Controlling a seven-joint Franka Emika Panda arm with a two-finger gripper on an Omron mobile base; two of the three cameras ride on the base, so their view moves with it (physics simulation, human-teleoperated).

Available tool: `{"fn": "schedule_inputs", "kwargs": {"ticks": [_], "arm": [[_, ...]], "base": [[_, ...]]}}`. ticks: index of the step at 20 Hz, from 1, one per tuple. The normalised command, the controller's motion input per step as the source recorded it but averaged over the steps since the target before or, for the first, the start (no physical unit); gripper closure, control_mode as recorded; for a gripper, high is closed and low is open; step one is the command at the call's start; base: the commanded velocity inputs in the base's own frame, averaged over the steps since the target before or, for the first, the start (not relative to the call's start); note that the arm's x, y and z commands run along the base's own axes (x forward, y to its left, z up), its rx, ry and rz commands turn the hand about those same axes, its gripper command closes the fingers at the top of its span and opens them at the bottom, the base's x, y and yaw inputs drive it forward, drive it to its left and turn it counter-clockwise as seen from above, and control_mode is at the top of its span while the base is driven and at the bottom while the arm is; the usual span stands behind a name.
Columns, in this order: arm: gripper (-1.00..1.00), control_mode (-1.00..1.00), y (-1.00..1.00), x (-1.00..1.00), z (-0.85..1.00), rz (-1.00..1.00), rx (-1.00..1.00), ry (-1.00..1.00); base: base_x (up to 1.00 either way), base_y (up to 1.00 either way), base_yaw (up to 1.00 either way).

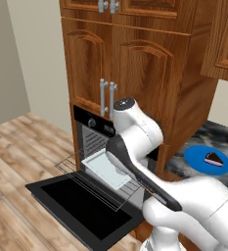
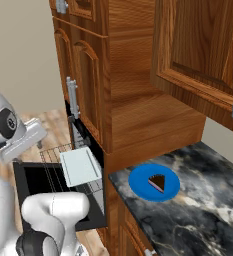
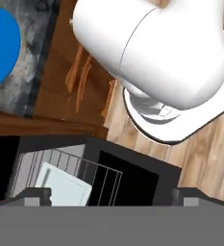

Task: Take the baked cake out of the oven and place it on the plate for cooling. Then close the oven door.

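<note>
Cake slice point(image 2: 157, 183) is seen already set on the blue plate point(image 2: 138, 186), right of centre in the right base view, on the dark marbled table point(image 2: 198, 210); same pair sits at mid-right of the left base view. Jaws are spread wide with nothing between them; tips point(image 3: 36, 196) are seen at the bottom of the hand view, looking down over the oven. Oven door point(image 1: 81, 206) is still folded flat open at lower left, with the wire rack point(image 1: 69, 166) pulled out over it and the pale tray point(image 1: 105, 169) resting on the rack. Main risk judged: if the door is lifted with the rack still extended, rack and tray would be jammed or the tray tipped off. Second risk: the gripper is raised clear of the rack, but a low sweep toward the door handle could clip it.
</note>
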Motion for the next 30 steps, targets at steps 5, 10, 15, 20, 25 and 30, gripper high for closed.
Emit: {"fn": "schedule_inputs", "kwargs": {"ticks": [5, 10, 15, 20, 25, 30], "arm": [[-1.0, -1.0, 0.98, 1.0, -0.95, 0.21, -0.25, 0.23], [-1.0, -1.0, 0.73, 1.0, -0.95, 0.25, -0.19, 0.2], [-1.0, -1.0, 0.43, 1.0, -0.62, 0.32, -0.11, 0.37], [-1.0, -1.0, 0.26, 0.92, -0.51, 0.35, -0.13, 0.31], [-1.0, -1.0, 0.18, 0.73, -0.64, 0.32, -0.19, 0.12], [-1.0, -1.0, 0.0, 0.43, -0.72, 0.26, -0.15, 0.0]], "base": [[0.0, 0.0, 0.0], [0.0, 0.0, 0.0], [0.0, 0.0, 0.0], [0.0, 0.0, 0.0], [0.0, 0.0, 0.0], [0.0, 0.0, 0.0]]}}
